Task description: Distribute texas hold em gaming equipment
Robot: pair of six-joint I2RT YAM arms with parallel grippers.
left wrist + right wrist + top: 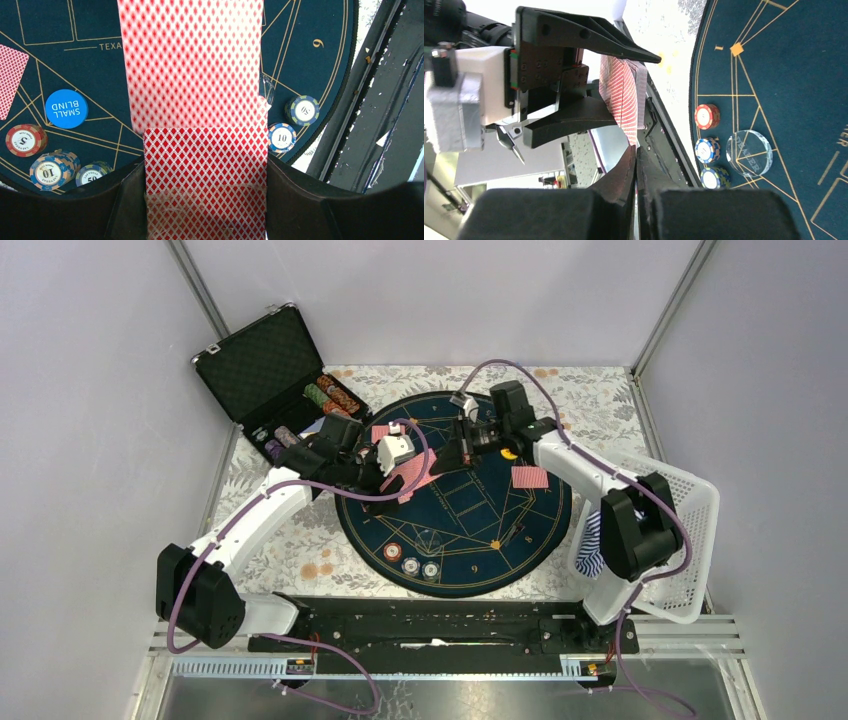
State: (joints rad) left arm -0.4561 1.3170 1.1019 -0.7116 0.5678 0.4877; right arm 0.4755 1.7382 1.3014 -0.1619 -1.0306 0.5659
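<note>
Left hand (205,165) is clamped on the deck (205,210) of red-backed cards, fingers on the long edges, held in the air over the mat (500,540) at about 10 o'clock from its centre

The top card (190,65) sticks out past the fingertips along its long axis, pointing away from the left wrist

Right hand (634,152) sits roughly 3 o'clock from the left hand in the top view, nose to nose with it. Jaws are pinched fully narrow on the free end of that card, which meets the fingertips edge-on in the right wrist view

My read: the pull has to run straight along the card's long axis, away from the deck, or it drags the next card along

One dealt card (530,478) lies at 3 o'clock on the mat, and chips (410,562) at 7 o'clock
</note>
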